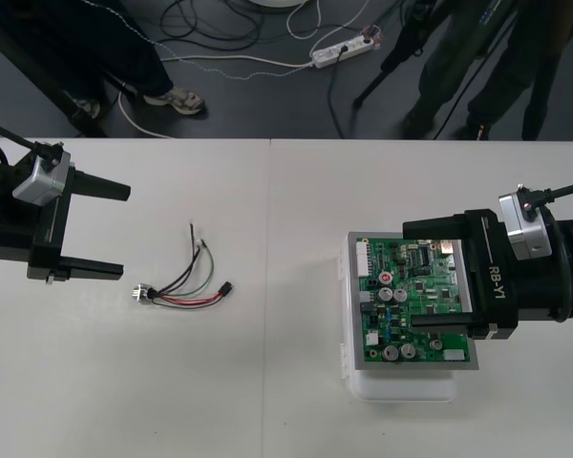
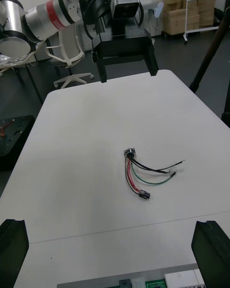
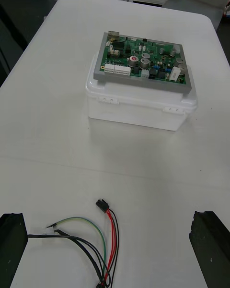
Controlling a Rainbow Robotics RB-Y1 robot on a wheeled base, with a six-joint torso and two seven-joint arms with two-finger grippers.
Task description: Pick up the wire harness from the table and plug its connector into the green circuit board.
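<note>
Harness (image 1: 186, 286) loose on table (image 1: 267, 401) near left gripper (image 1: 124, 232), spread wide, empty; right gripper (image 1: 408, 277) spread, empty, over board (image 1: 387, 324).

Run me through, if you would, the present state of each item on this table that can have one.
wire harness: lying loose on the table, ungrasped.
plug: free, not in the board.
circuit board: seated on its white base, no harness connected.
left pincer: open, empty, apart from the harness on its socket side.
right pincer: open, empty, above the board.
</note>
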